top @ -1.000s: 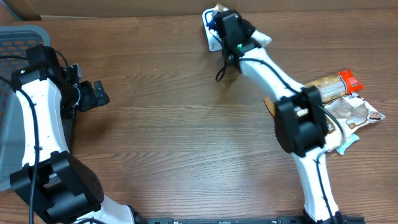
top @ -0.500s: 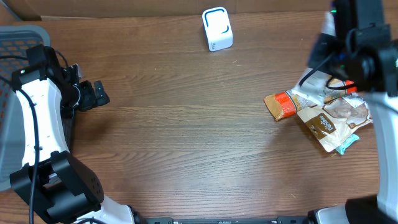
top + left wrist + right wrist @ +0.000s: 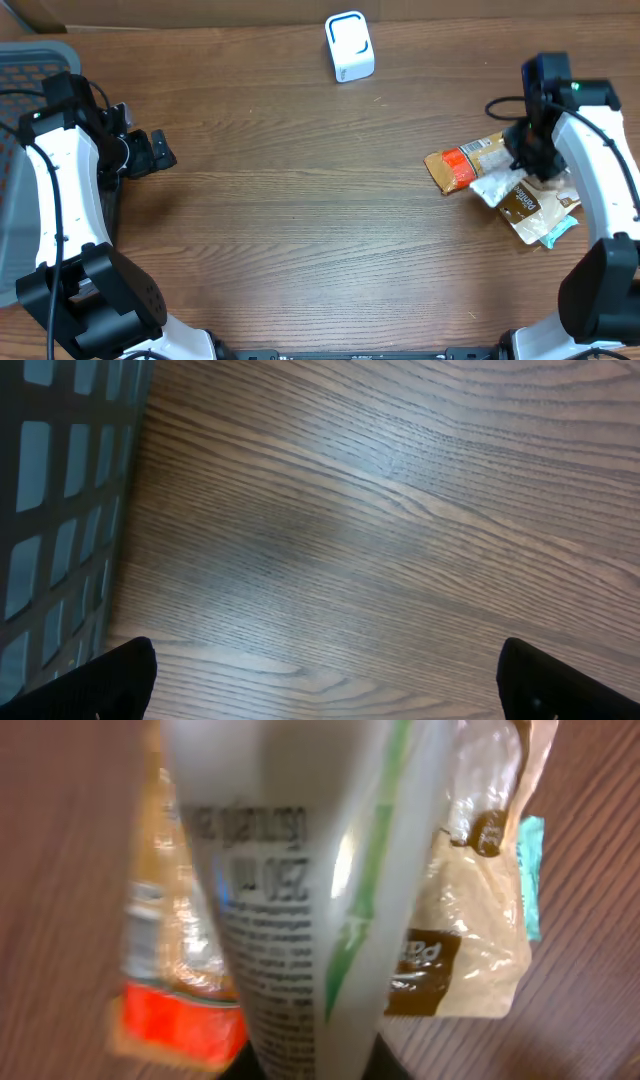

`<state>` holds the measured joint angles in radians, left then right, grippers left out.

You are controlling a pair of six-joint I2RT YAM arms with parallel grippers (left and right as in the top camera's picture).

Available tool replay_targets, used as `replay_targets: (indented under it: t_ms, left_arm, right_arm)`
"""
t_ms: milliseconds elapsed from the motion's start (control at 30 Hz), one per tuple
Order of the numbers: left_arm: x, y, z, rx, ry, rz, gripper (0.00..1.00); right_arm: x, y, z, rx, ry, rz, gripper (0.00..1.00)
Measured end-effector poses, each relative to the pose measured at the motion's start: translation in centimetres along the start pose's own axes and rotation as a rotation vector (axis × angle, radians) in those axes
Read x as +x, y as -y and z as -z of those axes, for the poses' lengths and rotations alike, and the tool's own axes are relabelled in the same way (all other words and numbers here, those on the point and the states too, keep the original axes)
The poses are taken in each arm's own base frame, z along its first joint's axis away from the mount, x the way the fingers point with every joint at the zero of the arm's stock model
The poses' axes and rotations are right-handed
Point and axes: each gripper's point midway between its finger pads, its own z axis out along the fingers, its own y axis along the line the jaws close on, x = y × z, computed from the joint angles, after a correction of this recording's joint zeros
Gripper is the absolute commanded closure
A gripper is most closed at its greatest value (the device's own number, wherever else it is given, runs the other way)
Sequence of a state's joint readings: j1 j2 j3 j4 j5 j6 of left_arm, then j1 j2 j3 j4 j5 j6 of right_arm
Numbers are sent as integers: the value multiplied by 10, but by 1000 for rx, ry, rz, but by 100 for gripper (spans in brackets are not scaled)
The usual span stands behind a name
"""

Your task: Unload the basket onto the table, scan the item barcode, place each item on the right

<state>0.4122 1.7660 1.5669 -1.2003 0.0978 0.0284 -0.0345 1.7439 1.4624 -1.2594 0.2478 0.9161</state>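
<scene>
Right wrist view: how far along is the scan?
Looks done: a second ago the right gripper was at the scanner. In hand: it is over the snack packets with the white tube; grip unclear. Left: set the tube down. The left gripper waits open.

Even bright light, soft shadows, right wrist view blurred, sheen on white tube (image 3: 300,870)

surface: brown woodgrain table (image 3: 300,220) | left edge: grey mesh basket (image 3: 25,60)
</scene>
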Motion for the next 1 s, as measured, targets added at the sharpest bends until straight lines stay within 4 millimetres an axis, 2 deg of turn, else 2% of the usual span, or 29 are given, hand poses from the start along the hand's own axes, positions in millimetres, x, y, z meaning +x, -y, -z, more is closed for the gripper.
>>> replay_targets:
  t_ms: [67,133,200,333,433,467,500,533,633,667,700,733,767,800,900,1000]
  left_arm:
    - [0,0,0,0,0,0,0]
    - [0,0,0,0,0,0,0]
    - [0,0,0,0,0,0,0]
    - [0,0,0,0,0,0,1]
    - [0,0,0,0,0,0,1]
    - [0,0,0,0,0,0,1]
    - [0,0,0,0,0,0,0]
    - [0,0,0,0,1,0,0]
    - [0,0,0,-1,0,0,0]
    - [0,0,0,0,1,0,1]
    - [0,0,0,0,0,0,0]
    - [0,0,0,0,0,0,0]
    - [0,0,0,0,0,0,0]
    - [0,0,0,0,0,0,0]
    - [0,0,0,0,0,0,0]
    - [0,0,0,0,0,0,1]
  right_arm:
    - [4,6,-10,21,-10,-3,19]
    - [4,6,-11,21,-10,9,11]
    - [2,3,-11,7,-2,38,6]
    - [6,-1,-7,-17,-30,125,6]
    - [9,-8,7,-79,-50,201,6]
    - [10,-11,16,-112,-51,228,6]
    - [10,-14,27,-152,-45,254,0]
    - [12,-17,54,-238,-18,311,0]
    - [24,-11,106,-381,48,401,0]
    - [33,-1,134,-447,88,437,0]
    - [36,5,146,-475,108,449,0]
    - [42,16,167,-526,142,462,0]
    - [44,21,176,-547,161,465,0]
    - [49,41,201,-607,221,464,0]
    - [61,73,233,-692,307,463,0]
    - [70,95,249,-746,365,459,0]
